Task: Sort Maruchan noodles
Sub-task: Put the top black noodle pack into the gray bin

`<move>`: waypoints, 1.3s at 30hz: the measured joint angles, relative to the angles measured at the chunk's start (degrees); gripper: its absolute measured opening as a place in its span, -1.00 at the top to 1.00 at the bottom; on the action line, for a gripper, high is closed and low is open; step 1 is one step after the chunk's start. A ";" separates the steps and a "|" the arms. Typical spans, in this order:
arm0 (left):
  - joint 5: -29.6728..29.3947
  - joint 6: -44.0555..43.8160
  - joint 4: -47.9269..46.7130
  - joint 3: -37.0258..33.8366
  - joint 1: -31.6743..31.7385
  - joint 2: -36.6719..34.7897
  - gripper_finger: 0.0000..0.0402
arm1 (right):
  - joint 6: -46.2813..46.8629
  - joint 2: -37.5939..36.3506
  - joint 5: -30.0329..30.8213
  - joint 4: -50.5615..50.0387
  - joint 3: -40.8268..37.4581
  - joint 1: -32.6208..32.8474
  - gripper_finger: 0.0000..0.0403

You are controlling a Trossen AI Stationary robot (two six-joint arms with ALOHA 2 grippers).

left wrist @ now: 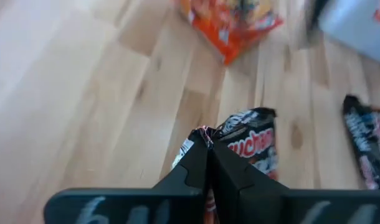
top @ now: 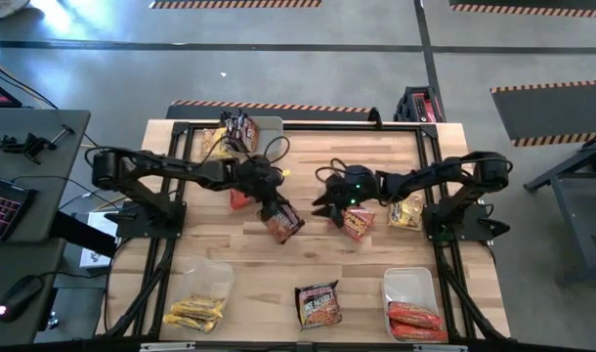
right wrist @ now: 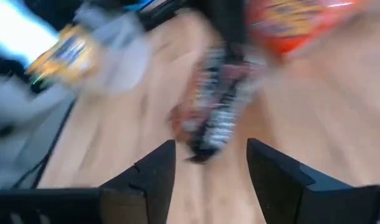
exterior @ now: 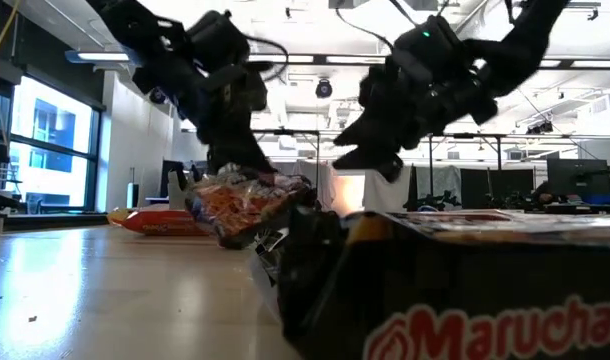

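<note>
A light wooden table (top: 210, 244) is seen from above, with two dark robot arms reaching in toward its middle. The left gripper (top: 275, 208) is positioned near the centre of the table, and its fingers (left wrist: 196, 168) are pressed fully together on the edge of a dark noodle packet (left wrist: 255, 146), which is pinched between them. The right gripper (top: 334, 209) is held just beside it over the middle of the table, its fingers (right wrist: 156, 168) parted with nothing gripped between them. A red-orange packet (top: 358, 223) is laid on the table just beside the right gripper, and a yellow packet (top: 406, 211) is placed a little further out on the same side. Another red-orange packet (top: 240, 198) is partly hidden under the left arm. At the far edge, several packets are heaped in a clear bin (top: 264, 127). Along the near edge, yellow packets (top: 194, 312) are gathered in a clear bin at the left, a dark packet (top: 319, 304) is laid flat on the bare wood in the middle, and red-orange packets (top: 416, 320) are collected in a clear bin (top: 409, 282) at the right.
</note>
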 joint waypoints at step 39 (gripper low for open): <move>-10.62 0.04 0.75 0.24 -2.03 -10.21 1.00 | -0.67 15.54 10.29 16.60 6.94 3.16 0.11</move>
